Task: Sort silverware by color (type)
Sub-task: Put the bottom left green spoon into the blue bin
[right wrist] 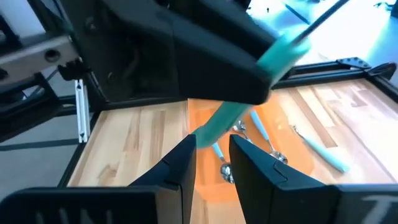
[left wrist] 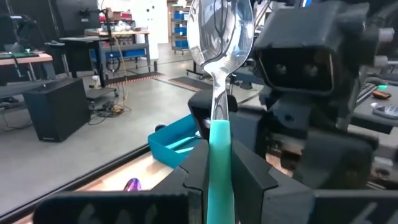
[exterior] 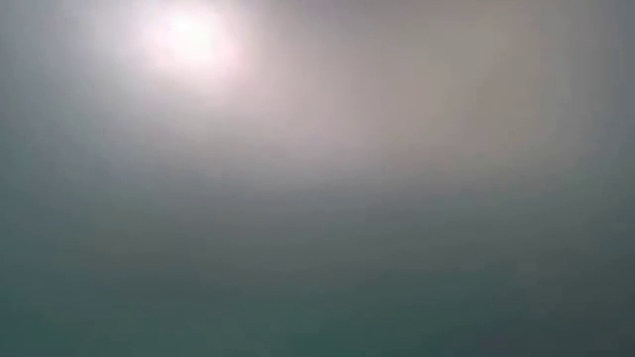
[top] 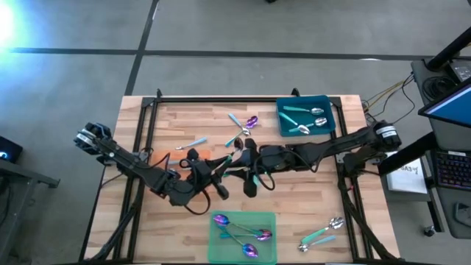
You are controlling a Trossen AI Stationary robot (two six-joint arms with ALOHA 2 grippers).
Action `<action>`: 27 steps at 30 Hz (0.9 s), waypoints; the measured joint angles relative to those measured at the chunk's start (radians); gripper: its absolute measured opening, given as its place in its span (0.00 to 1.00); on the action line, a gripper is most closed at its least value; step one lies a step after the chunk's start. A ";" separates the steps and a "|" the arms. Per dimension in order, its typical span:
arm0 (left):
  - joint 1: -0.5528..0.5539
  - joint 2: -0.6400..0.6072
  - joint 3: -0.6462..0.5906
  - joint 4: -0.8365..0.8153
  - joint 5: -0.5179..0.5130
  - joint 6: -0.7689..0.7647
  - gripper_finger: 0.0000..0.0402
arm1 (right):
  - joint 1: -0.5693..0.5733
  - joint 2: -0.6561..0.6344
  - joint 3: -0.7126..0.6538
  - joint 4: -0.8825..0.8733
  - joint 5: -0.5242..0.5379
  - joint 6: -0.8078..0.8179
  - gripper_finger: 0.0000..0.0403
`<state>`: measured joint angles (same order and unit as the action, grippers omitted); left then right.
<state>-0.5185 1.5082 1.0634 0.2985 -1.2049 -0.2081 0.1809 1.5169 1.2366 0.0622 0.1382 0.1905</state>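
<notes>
My left gripper is shut on a silver-headed spoon with a teal handle, above the table's middle. My right gripper faces it from the table's right. Its fingers stand apart, with the handle's free end between them. Purple-headed spoons lie on the green mat. Silver ones lie in the teal bin. Loose spoons lie on the wood. The low view shows only haze. My left gripper pinches the teal handle between its two fingers, just below the neck. The handle runs across the fingers. The spoon is lifted clear, its head tilted up beyond the fingertips. My right gripper has the handle's free end beside one finger; I cannot tell whether it touches.
Two silver spoons lie at the near right of the table. A pale-handled spoon lies left of centre, and more spoons rest on the orange mat under the left arm. A black frame rims the table.
</notes>
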 joint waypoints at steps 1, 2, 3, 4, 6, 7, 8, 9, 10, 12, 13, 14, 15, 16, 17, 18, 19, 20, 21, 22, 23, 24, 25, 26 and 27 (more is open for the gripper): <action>-0.002 0.000 0.000 0.003 -0.001 -0.001 0.06 | 0.000 -0.006 0.000 -0.001 0.008 0.000 0.21; -0.002 0.000 0.000 0.006 0.000 -0.004 0.06 | 0.000 -0.010 0.000 0.000 0.020 0.000 0.21; -0.002 0.000 0.000 0.007 -0.001 -0.008 0.06 | 0.000 -0.012 0.000 0.005 0.026 -0.001 0.21; -0.002 0.000 0.000 0.007 -0.002 -0.008 0.06 | -0.001 -0.014 0.000 0.010 0.027 -0.004 0.21; 0.000 -0.002 0.000 0.013 -0.002 -0.009 0.06 | -0.001 -0.017 0.000 0.015 0.027 -0.005 0.21; 0.004 -0.002 0.000 0.021 -0.002 -0.007 0.06 | -0.001 -0.017 0.000 0.024 0.026 -0.004 0.21; 0.007 -0.002 0.000 0.036 -0.002 -0.001 0.06 | -0.001 -0.017 0.000 0.028 0.026 -0.001 0.21; 0.009 -0.002 0.000 0.052 0.000 0.009 0.06 | -0.001 -0.017 0.000 0.029 0.023 -0.001 0.21; 0.013 -0.002 0.000 0.066 0.014 0.016 0.06 | -0.001 -0.017 0.000 0.029 0.022 -0.001 0.21; 0.020 -0.002 0.000 0.078 0.046 0.023 0.06 | -0.002 -0.017 0.000 0.025 0.023 0.000 0.21; 0.023 -0.002 0.000 0.080 0.052 0.023 0.06 | -0.002 -0.017 0.000 0.024 0.023 0.000 0.21; 0.026 -0.002 0.000 0.081 0.053 0.024 0.06 | -0.002 -0.017 0.000 0.025 0.022 0.000 0.21; 0.029 -0.003 0.000 0.081 0.053 0.023 0.06 | -0.003 -0.017 0.000 0.027 0.023 0.000 0.21; 0.031 -0.003 0.000 0.082 0.054 0.022 0.06 | -0.003 -0.017 0.000 0.028 0.026 0.000 0.21; 0.032 -0.003 0.000 0.085 0.055 0.022 0.06 | -0.004 -0.017 0.000 0.030 0.027 0.000 0.21; 0.032 -0.003 0.000 0.087 0.056 0.023 0.06 | -0.004 -0.017 0.000 0.033 0.026 0.000 0.21; 0.032 -0.003 0.000 0.088 0.057 0.023 0.06 | -0.004 -0.017 0.000 0.036 0.026 0.000 0.21; 0.032 -0.003 0.000 0.090 0.058 0.023 0.06 | -0.004 -0.017 0.000 0.037 0.026 0.000 0.21; 0.032 -0.003 0.000 0.092 0.055 0.026 0.06 | -0.004 -0.017 0.000 0.037 0.026 0.000 0.21; 0.032 -0.003 0.000 0.093 0.048 0.035 0.06 | -0.004 -0.017 0.000 0.037 0.026 0.000 0.21; 0.031 -0.003 0.000 0.093 0.040 0.046 0.06 | -0.004 -0.018 0.000 0.037 0.026 0.000 0.21; 0.030 -0.003 0.000 0.094 0.035 0.054 0.06 | -0.005 -0.022 0.000 0.030 0.022 -0.001 0.22; 0.029 -0.003 0.000 0.094 0.034 0.062 0.06 | -0.005 -0.025 0.000 0.021 0.021 -0.005 0.22; 0.029 -0.004 0.000 0.094 0.033 0.068 0.06 | -0.005 -0.031 0.000 0.007 0.020 -0.008 0.23; 0.029 -0.005 0.000 0.094 0.030 0.071 0.06 | -0.004 -0.037 0.000 -0.009 0.019 -0.009 0.25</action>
<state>-0.4900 1.5034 1.0633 0.3923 -1.1745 -0.1372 0.1764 1.4799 1.2366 0.0536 0.1574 0.1819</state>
